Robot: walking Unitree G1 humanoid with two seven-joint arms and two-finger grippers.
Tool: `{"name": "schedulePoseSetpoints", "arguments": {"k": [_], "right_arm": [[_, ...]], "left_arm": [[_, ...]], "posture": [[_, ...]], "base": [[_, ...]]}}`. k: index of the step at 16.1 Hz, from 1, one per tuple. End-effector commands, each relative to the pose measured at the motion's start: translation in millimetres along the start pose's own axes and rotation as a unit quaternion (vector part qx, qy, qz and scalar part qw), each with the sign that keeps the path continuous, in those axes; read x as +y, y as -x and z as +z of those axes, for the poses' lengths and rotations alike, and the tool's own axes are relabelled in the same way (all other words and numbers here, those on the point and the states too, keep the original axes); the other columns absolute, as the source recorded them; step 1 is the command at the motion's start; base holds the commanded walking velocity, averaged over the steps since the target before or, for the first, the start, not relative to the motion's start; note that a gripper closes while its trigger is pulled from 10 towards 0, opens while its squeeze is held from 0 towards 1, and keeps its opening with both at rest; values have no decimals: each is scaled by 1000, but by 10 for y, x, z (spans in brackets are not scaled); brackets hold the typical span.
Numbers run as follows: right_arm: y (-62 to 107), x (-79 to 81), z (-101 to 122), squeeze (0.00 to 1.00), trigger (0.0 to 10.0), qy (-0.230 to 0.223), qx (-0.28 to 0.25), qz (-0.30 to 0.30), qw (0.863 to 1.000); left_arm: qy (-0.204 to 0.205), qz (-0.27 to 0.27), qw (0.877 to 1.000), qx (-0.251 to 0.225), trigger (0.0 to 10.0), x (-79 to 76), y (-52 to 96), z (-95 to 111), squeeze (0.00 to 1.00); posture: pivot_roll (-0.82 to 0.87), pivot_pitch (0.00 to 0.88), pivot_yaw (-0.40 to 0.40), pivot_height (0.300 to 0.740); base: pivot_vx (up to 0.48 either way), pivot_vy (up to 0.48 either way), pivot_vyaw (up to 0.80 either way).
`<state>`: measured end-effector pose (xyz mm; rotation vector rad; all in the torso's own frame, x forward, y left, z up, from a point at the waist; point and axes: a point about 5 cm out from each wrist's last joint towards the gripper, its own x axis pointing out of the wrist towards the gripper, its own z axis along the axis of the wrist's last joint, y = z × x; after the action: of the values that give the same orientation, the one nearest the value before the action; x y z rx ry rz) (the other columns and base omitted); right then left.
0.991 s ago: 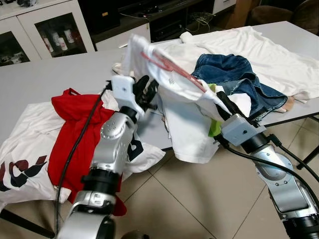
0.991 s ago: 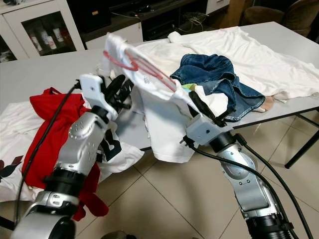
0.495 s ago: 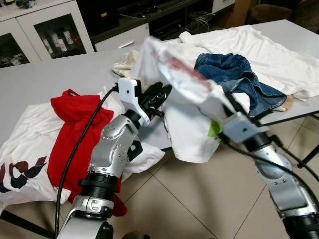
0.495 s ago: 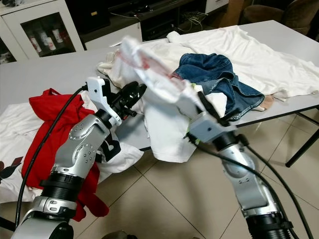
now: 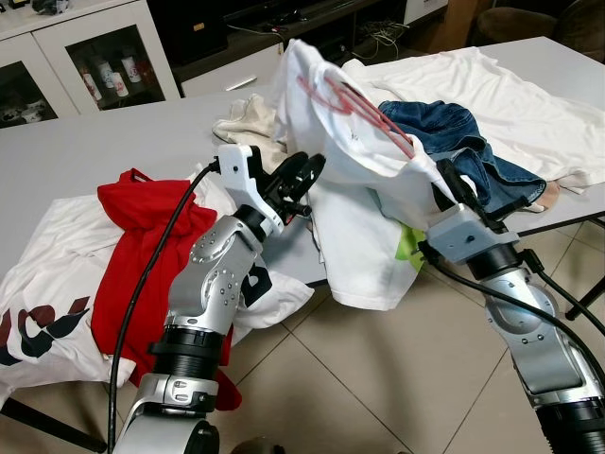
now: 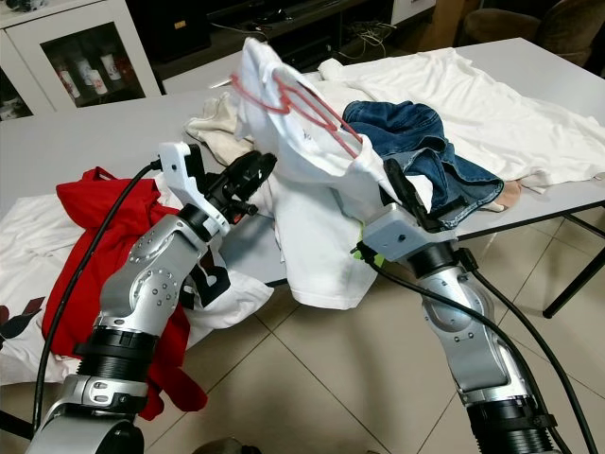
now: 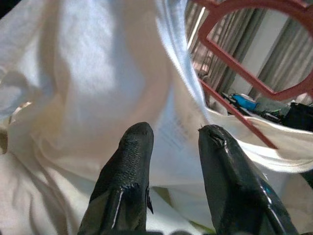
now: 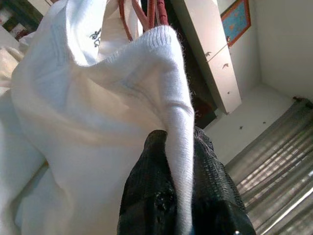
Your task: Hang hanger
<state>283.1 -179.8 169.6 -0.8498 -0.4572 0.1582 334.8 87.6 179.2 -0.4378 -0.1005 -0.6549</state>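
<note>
Right tool (image 8: 178,196) raised, pinching white shirt (image 5: 364,189)

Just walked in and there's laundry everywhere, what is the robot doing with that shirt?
It is dressing a red hanger in a white shirt above the table. The right gripper is pinching the shirt's edge and holding it up. The left gripper, jaws open, hovers beside the cloth. The hanger is partly inside the collar.

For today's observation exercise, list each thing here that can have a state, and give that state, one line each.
White cotton shirt: lifted off the table, red hanger inside.
Red plastic hanger: tilted, inside the shirt's collar.
Right gripper: shut on the shirt's edge.
Left gripper: open, beside the shirt.
Blue denim jeans: crumpled on the table.
Red cloth garment: draped over the table edge.
</note>
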Motion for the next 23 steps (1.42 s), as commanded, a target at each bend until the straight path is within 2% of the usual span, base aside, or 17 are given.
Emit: {"name": "schedulePoseSetpoints", "arguments": {"k": [1, 2, 3, 6, 7, 8, 12, 15, 20, 23], "right_arm": [[8, 22, 23, 0, 10000, 5, -7, -2, 1000], [15, 33, 27, 0, 10000, 11, -10, -4, 1000], [19, 42, 38, 0, 10000, 13, -14, -4, 1000], [25, 91, 97, 0, 10000, 14, -30, -2, 999], [25, 104, 98, 0, 10000, 15, -30, -1, 999], [27, 113, 115, 0, 10000, 12, -33, -2, 999], [47, 104, 178, 0, 10000, 0, -49, -12, 999], [94, 161, 224, 0, 10000, -13, -64, 0, 998], [148, 205, 160, 0, 10000, -12, -48, 17, 999], [142, 163, 163, 0, 10000, -40, -49, 15, 998]], "left_arm": [[4, -7, 1000, -6, 10000, -9, 10, 54, 0], [9, -15, 1000, -7, 10000, -29, 16, 57, 718], [12, -20, 1000, -7, 10000, -38, 20, 56, 1000], [17, -4, 1000, -6, 10000, -18, 7, 62, 1000], [19, -3, 1000, -6, 10000, -16, 3, 66, 235], [19, -2, 1000, -6, 10000, -14, 3, 69, 0], [17, 16, 1000, -8, 10000, 32, 17, 72, 0], [13, 26, 999, -14, 10000, 54, 4, 95, 0], [10, 42, 999, -22, 10000, 110, 4, 136, 0], [9, 47, 999, -20, 10000, 117, 5, 120, 0]], "posture": [[50, 6, 118, 740], [50, 6, 118, 740], [50, 6, 118, 740], [52, 5, 119, 740], [52, 5, 118, 740], [52, 5, 118, 740], [52, 5, 117, 740], [50, 5, 116, 740], [46, 3, 120, 740], [45, 3, 120, 740]], "base": [[0, 0, 0], [0, 0, 0], [0, 0, 0], [0, 0, 0], [0, 0, 0], [0, 0, 0], [0, 0, 0], [0, 0, 0], [0, 0, 0], [0, 0, 0]]}}
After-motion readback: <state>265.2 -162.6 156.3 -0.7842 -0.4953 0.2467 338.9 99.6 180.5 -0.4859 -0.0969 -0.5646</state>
